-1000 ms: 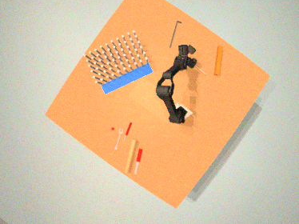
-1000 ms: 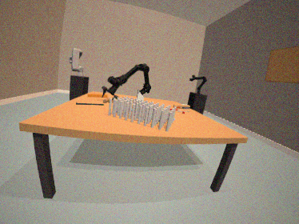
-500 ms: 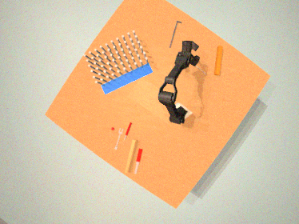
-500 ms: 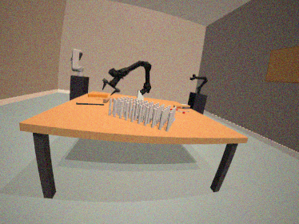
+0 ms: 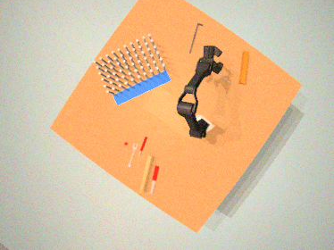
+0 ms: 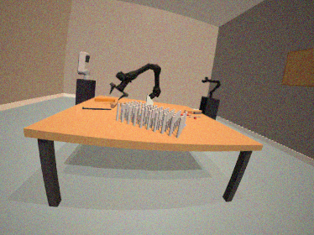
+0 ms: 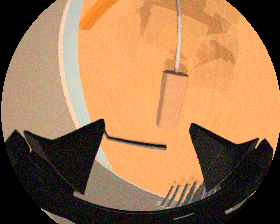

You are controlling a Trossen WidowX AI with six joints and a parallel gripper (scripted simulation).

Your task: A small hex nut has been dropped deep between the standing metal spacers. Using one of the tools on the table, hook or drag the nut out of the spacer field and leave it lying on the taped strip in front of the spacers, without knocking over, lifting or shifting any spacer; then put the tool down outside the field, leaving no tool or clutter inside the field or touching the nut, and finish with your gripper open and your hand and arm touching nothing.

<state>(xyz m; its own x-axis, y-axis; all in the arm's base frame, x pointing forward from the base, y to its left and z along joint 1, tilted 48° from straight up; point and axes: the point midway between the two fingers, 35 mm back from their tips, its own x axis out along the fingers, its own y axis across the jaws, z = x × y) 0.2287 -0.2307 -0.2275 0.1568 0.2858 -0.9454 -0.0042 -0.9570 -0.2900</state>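
The standing metal spacers (image 5: 119, 79) (image 6: 155, 119) (image 7: 186, 192) form a dense field, with the blue taped strip (image 5: 142, 87) along one side. I cannot make out the nut in any view. My gripper (image 5: 220, 60) (image 6: 117, 92) (image 7: 148, 123) is open and empty, off to the side of the field. A tool with a wooden handle (image 7: 172, 100) (image 6: 113, 104) and a thin metal shaft (image 7: 178, 35) appears to lie on the table below the fingers; its far end is outside the wrist view. A dark L-shaped key (image 5: 194, 40) (image 6: 96, 108) (image 7: 137, 144) lies between the gripper and the field.
An orange bar (image 5: 244, 67) (image 6: 105, 99) (image 7: 97, 12) lies on the gripper's other side. Toward the opposite table edge lie a wrench (image 5: 132, 155), two red-handled tools (image 5: 143, 144) (image 5: 155, 173), a pale wooden bar (image 5: 146, 174) and a small red piece (image 5: 126, 144).
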